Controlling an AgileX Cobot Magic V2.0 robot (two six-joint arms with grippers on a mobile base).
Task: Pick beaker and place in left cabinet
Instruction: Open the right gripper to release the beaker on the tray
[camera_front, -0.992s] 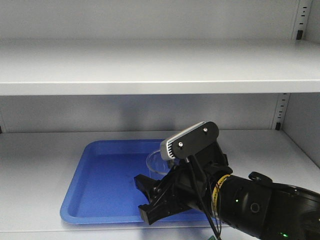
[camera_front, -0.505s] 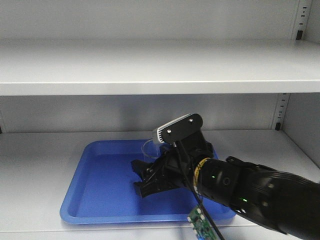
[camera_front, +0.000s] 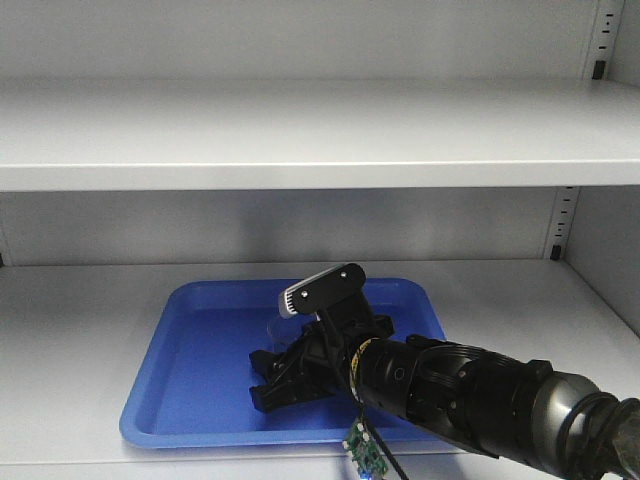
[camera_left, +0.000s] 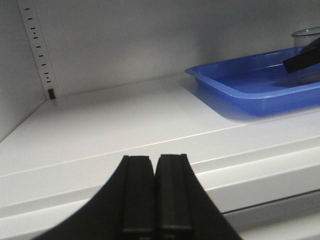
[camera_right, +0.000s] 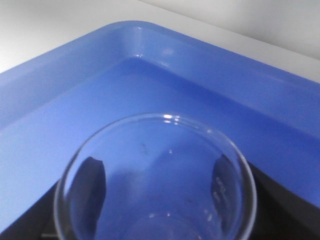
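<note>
Above the blue tray (camera_front: 200, 370) on the lower shelf of the left cabinet (camera_front: 300, 130), the beaker (camera_right: 155, 185) is held upright between the fingers of the right gripper (camera_front: 275, 375). Beside the tray, the left gripper (camera_left: 156, 192) is seen closed, holding nothing.

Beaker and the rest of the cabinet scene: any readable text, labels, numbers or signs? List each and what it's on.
No legible text in any view.
Beaker: faint printed marks on the glass wall, too blurred to read.
Small green circuit board under the right arm: no readable print.
Blue tray, left cabinet shelves and the slotted strip: no writing visible.
</note>
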